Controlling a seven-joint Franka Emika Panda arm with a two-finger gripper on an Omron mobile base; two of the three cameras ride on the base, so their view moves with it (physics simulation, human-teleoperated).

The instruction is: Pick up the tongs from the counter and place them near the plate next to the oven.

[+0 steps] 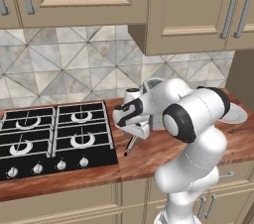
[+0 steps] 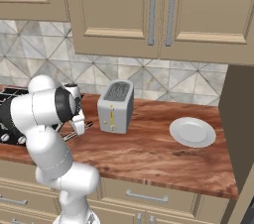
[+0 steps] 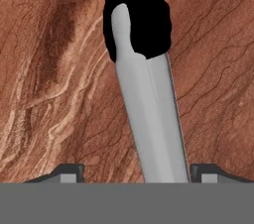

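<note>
A: Hand view first: the thin grey-and-black tongs [image 3: 149, 114] run up the middle of the picture, grey shaft low between the two dark fingertips [image 3: 69, 171], black rounded end at the top, over the reddish-brown wood-grain tabletop [image 3: 49, 69]. Their long axis lies along the way the tool [image 3: 134, 173] looks

B: Is the tool shut on them?

A: I cannot tell. The fingertips stand either side of the shaft with a wide gap showing on the left and almost none on the right, so it looks parted and straddling, but contact is hidden at the bottom edge

B: Where do the tongs lie in the room?

A: Left base view shows them as a slim dark stick [image 1: 130, 146] on the tabletop just right of the black gas hob [image 1: 54, 139], slanting down from under the tool [image 1: 138, 131]. They sit directly below it, so I judge the next move is a straight close, not a sideways reach

B: And the goal?

A: The round white plate [image 2: 192, 132] lies well apart, far to the right past the boxy silver toaster [image 2: 115, 106], near the tabletop's right end. The carry would have to clear the toaster

B: Counts?

A: One pair of tongs, one plate, one toaster, one hob, one arm
</note>
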